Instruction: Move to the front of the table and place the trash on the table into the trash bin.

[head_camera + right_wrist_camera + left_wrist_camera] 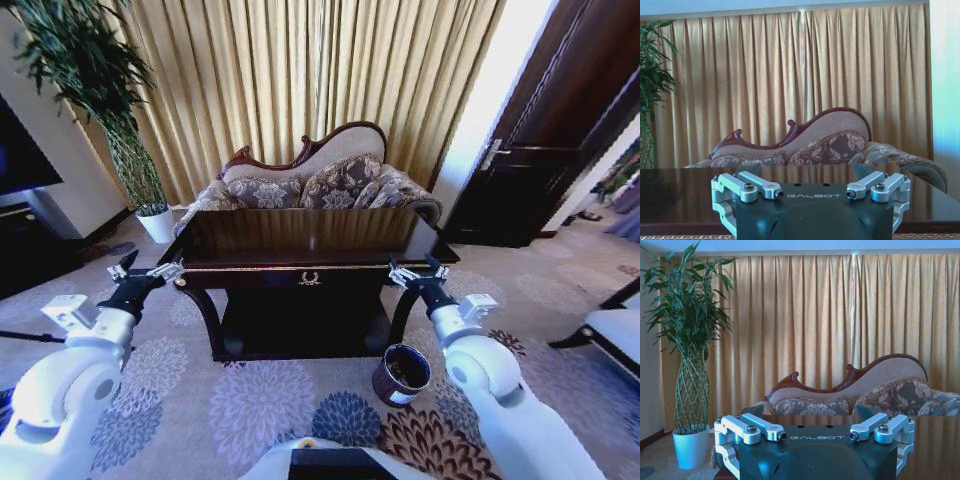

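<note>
You're in a furnished living room or hotel suite: a carved chaise sofa [320, 175] with patterned cushions stands before full-length gold curtains [300, 70], a floral carpet [270, 400] covers the floor, a tall potted plant [110, 110] fills one corner, and a dark wooden door [560, 130] stands at the side.

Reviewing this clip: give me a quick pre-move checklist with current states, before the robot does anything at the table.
1. Robot faces the table front: ok, the gold emblem is centred ahead.
2. Trash on the tabletop: not ok, the glossy top shows reflections and no litter that I can make out.
3. Bin within reach: ok, it stands on the carpet by the table's right front leg, open mouth tilted toward the camera.
4. Left gripper free: ok, open, holding nothing, at the table's left front corner.
5. Right gripper free: ok, open, holding nothing, at the right front corner.
6. Bin contents: cannot tell, the inside is dark.
</note>
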`<state>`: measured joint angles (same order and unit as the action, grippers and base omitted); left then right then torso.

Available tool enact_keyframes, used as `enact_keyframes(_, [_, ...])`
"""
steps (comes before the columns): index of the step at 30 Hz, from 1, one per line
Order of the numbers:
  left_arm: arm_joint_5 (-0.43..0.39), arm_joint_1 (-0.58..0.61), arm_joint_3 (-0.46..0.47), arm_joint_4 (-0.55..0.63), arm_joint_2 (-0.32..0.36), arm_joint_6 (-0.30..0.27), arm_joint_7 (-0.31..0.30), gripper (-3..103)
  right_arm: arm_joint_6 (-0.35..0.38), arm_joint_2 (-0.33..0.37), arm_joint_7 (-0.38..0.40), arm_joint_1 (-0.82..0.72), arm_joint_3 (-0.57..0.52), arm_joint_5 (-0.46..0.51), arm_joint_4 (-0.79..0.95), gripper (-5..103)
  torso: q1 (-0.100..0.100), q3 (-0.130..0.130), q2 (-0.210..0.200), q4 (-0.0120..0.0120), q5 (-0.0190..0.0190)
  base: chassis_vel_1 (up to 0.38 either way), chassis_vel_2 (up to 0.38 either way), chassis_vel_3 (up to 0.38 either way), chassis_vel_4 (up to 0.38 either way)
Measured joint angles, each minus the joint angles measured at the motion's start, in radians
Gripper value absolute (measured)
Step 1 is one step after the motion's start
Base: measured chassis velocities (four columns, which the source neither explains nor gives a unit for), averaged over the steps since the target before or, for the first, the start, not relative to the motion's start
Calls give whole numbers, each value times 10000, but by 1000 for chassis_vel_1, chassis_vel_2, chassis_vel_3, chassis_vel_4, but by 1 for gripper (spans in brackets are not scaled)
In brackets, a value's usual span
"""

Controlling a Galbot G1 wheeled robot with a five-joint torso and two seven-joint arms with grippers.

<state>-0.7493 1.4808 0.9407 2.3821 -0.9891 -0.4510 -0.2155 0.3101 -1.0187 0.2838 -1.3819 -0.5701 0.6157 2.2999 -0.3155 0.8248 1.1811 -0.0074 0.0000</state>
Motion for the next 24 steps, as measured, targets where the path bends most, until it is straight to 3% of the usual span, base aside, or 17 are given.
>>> enact_keyframes(24, [-11,-180,-72,-239,102,0,230,100,-128,-113,11,-273,-81,-58,103,100,-2,1,-1,1,0,15,-20,-13,16])
